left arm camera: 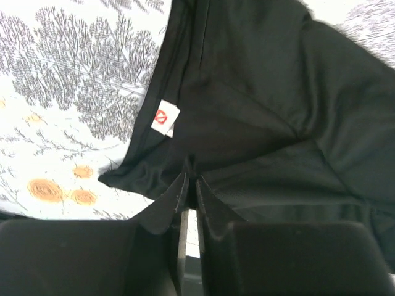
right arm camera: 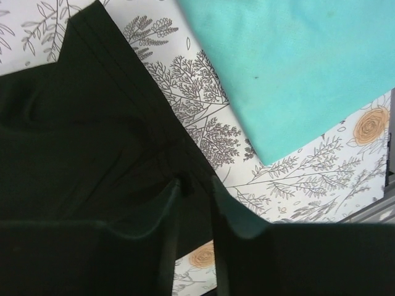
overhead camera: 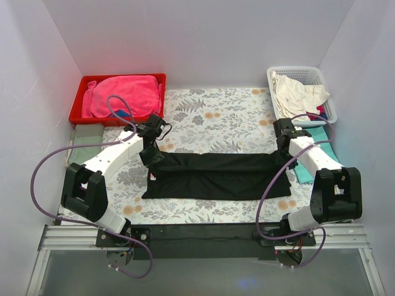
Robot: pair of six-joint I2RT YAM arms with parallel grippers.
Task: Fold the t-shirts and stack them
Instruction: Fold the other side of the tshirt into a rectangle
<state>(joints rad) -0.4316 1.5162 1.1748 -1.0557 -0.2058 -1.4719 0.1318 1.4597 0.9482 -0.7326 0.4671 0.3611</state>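
Observation:
The black t-shirt (overhead camera: 216, 176) lies folded into a wide band across the middle of the floral cloth. My left gripper (overhead camera: 151, 157) is at its far left corner. In the left wrist view the gripper (left arm camera: 190, 179) is shut on a pinch of black fabric (left arm camera: 278, 92) close to a white label (left arm camera: 165, 117). My right gripper (overhead camera: 285, 150) is at the far right corner. In the right wrist view the gripper (right arm camera: 195, 182) has its jaws narrowly apart with a pucker of black shirt (right arm camera: 74, 123) between them. The teal t-shirt (overhead camera: 318, 137) lies folded beside the right arm, and it also shows in the right wrist view (right arm camera: 296, 68).
A red bin (overhead camera: 77, 108) holding a pink cloth (overhead camera: 123, 95) stands at the back left. A white basket (overhead camera: 333, 105) with cream clothes (overhead camera: 299, 92) stands at the back right. A grey-green folded cloth (overhead camera: 86, 142) lies at the left edge. White walls enclose the table.

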